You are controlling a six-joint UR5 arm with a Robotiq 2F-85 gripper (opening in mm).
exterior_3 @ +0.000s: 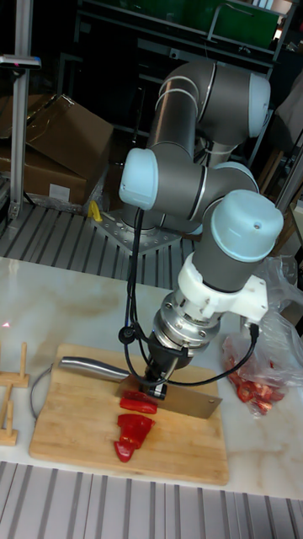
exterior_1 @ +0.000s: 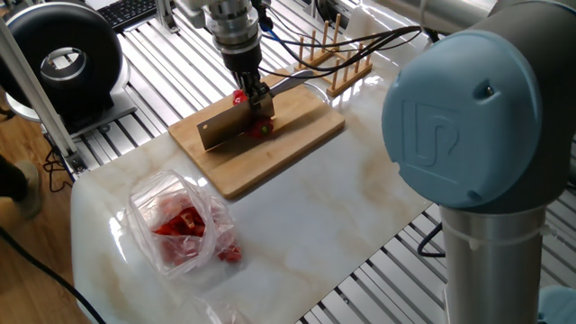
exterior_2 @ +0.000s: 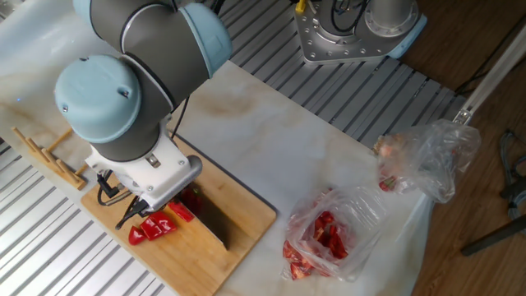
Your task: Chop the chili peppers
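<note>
Plastic bag (exterior_1: 180, 225) beside cutting board (exterior_1: 288, 148)

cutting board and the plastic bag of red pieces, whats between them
Only bare marble tabletop lies between the cutting board and the plastic bag, clearest in the fixed view with the black fan.

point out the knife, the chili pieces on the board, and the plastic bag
knife (exterior_1: 219, 129), one fixed view, on the flat of the blade
chili pieces (exterior_3: 133, 428), tall fixed view, on the red piece nearest the board's front edge
plastic bag (exterior_1: 180, 222), one fixed view, on the clear plastic over the red contents
</note>
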